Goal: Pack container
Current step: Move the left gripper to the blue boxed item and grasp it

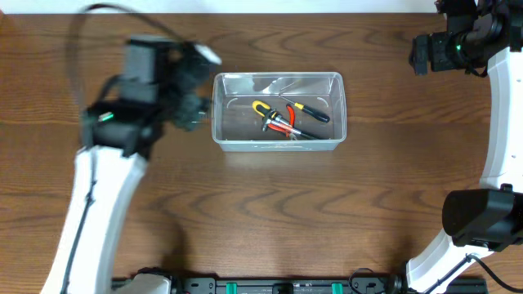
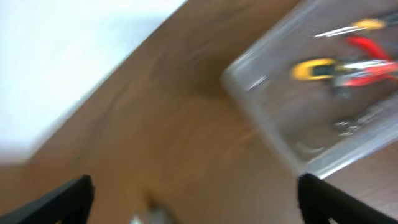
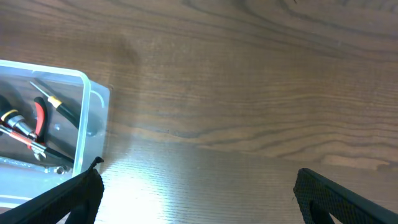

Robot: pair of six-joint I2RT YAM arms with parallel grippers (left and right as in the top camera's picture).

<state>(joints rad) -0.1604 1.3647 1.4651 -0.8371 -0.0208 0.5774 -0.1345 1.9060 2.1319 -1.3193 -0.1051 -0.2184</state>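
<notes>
The clear plastic container (image 1: 278,79) sits at the table's middle back. It holds a yellow-handled tool (image 1: 262,107), red-handled pliers (image 1: 287,122) and a black-and-yellow screwdriver (image 1: 311,112). My left gripper (image 1: 192,90) hovers just left of the container, blurred, open and empty. In the left wrist view (image 2: 196,196) its fingers are wide apart over bare wood, with the container (image 2: 273,140) at upper right. My right gripper (image 1: 421,53) is at the far right back, open and empty. The right wrist view (image 3: 196,193) shows the container (image 3: 84,134) at left.
The wooden table's far edge and a white floor strip (image 2: 62,56) show in the left wrist view. The right arm's base (image 1: 482,216) stands at the right front.
</notes>
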